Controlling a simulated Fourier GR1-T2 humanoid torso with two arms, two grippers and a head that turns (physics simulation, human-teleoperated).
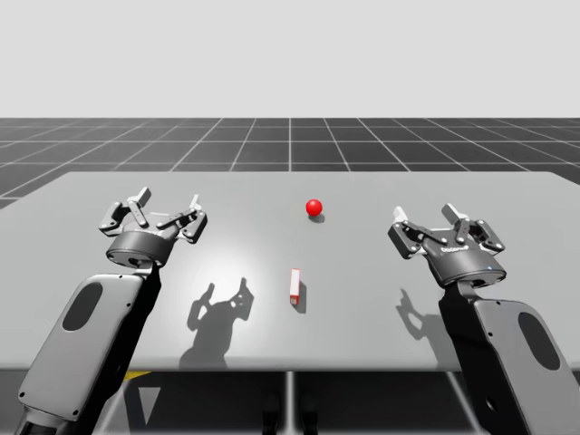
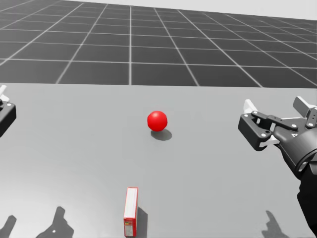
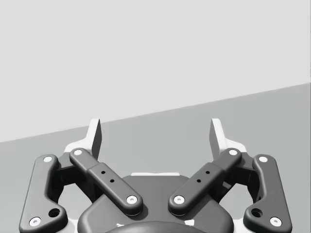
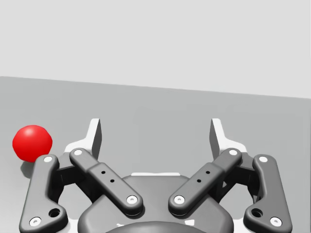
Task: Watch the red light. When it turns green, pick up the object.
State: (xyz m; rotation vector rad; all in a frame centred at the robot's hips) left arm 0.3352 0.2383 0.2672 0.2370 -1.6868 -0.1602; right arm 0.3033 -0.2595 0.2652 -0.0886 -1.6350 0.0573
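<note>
– So, where is the object, and what are the grippers doing?

– A small, thin red and white box (image 1: 294, 284) stands on one long narrow edge on the grey table (image 1: 381, 308), roughly midway between my arms. The red light (image 1: 314, 207), a glowing ball, sits further back, apart from the box. My left gripper (image 1: 168, 207) and my right gripper (image 1: 426, 219) hover above the table at either side, both spread wide and holding nothing. The light is red, so the pick-up waits.

– How will the box handle?

– Probably light and stiff, like thin card, with smooth faces. Standing on edge, it could tip at a nudge. I would close on its two broad faces, near the middle of its length.

– Anything hard to make out?

– The head view cuts off most of my left gripper, and the box's near end sits right at that view's lower edge. One broad face is hidden, and its print is too small to tell.
</note>
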